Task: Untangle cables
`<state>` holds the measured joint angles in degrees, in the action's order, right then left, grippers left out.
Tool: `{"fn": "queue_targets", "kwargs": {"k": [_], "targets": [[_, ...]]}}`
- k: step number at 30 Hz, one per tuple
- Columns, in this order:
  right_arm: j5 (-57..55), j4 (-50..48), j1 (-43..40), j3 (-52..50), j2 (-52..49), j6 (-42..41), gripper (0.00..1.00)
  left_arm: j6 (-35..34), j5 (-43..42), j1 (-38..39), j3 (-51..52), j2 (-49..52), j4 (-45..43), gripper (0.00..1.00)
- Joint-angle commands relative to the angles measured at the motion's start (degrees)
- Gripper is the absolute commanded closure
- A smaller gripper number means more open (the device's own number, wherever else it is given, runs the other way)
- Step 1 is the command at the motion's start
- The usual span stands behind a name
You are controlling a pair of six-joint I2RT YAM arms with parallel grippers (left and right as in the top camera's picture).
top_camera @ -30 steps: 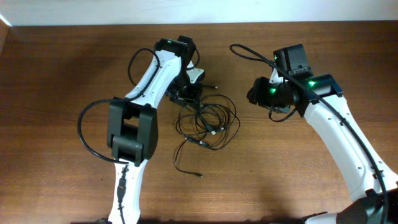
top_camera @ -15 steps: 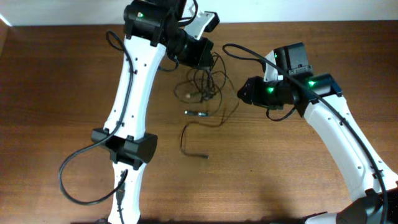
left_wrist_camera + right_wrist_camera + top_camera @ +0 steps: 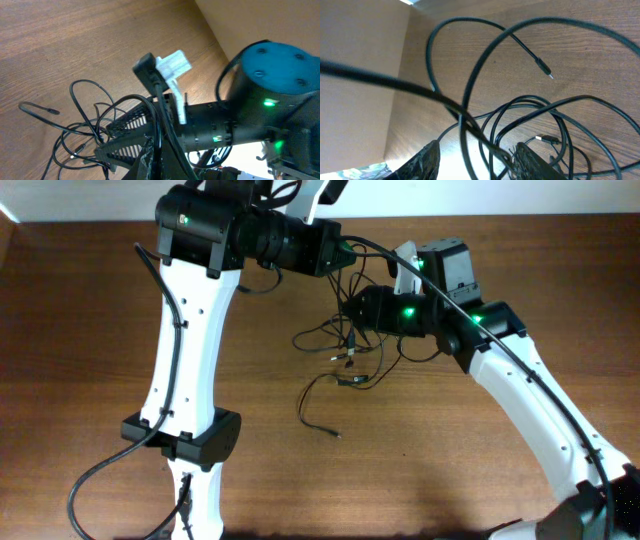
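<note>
Brown wood table (image 3: 480, 480), white wall strip (image 3: 500, 198) along the top edge. The cables (image 3: 345, 348) hang in a loose knot above the table's middle, between the two arms. Most loops are off the surface, and one trailing strand (image 3: 303, 405) curls down with its plug end on the wood.

The left gripper (image 3: 338, 256) is up high, and looks clamped on the top of the bunch — it carries the weight. The right gripper (image 3: 352, 305) sits just below and right of it, in among the loops. Its wrist view shows the fingers spread wide with several strands crossing the gap and nothing pinched.

Step in hand, as I read it: bundle lifted, second hand moving in to pick one cord. Next I would close the right fingers on a single strand, not two or three, then pull away from the left hand so it slides free. Risk: catching a crossing and tightening the knot.

Versus half a second ago, the right gripper was standing off to the right of the bunch and is now inside it. The left wrist has swung left. A full second ago the cables lay flat on the table in open loops.
</note>
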<state>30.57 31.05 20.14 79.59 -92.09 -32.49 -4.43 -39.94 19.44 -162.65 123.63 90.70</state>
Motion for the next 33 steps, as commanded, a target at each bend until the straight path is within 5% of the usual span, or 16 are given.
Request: {"fn": "queue_targets", "kwargs": {"k": [1,5,7,12,17,22,28,30,33], "targets": [[0.3,-1.1,0.5,0.2,-2.4,-1.5,0.60,-2.5,-2.8,-0.1,-1.0,-1.7,-1.5,1.00],[-3.3,0.1,0.5,0.2,-2.6,-1.4,0.96,-2.4,-2.7,-1.0,-1.0,-1.7,-2.4,1.00],[-4.3,0.2,0.3,0.2,-1.7,-1.4,0.96,-2.4,-1.6,-4.3,-1.0,-1.7,-2.8,1.00],[-4.2,8.3,0.3,0.2,10.0,1.7,0.96,-2.4,19.5,-9.3,4.0,-1.7,-2.3,1.00],[-4.2,16.1,-1.8,0.2,23.9,2.3,0.96,-2.4,30.8,-10.0,21.8,-1.7,-6.5,1.00],[1.0,22.7,-19.0,0.2,33.8,4.2,0.96,-2.4,35.1,-10.0,38.5,-1.6,-14.4,0.89],[6.9,34.4,-38.0,0.2,32.6,13.6,0.96,-2.4,43.8,-12.6,44.1,-1.6,-15.4,0.85],[7.0,38.3,-35.3,0.2,28.0,14.6,0.96,-2.4,42.1,-13.4,44.1,-1.6,-15.6,0.94],[6.9,34.4,-18.1,0.2,18.3,13.8,0.96,-2.4,32.9,-14.5,42.9,-1.6,-17.9,0.89]]}}
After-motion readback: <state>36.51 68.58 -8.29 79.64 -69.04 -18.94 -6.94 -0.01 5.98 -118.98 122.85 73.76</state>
